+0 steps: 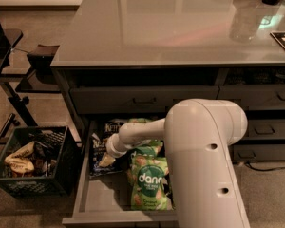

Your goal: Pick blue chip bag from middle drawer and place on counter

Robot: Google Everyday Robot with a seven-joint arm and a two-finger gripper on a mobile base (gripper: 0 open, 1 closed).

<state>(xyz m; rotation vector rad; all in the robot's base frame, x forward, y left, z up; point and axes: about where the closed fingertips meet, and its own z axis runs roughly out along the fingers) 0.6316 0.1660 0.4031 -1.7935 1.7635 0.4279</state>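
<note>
Office kitchenette: glossy counter (171, 27), snack-filled middle drawer (104, 196) (gripper (106, 159) inside), crate (61, 175).
</note>
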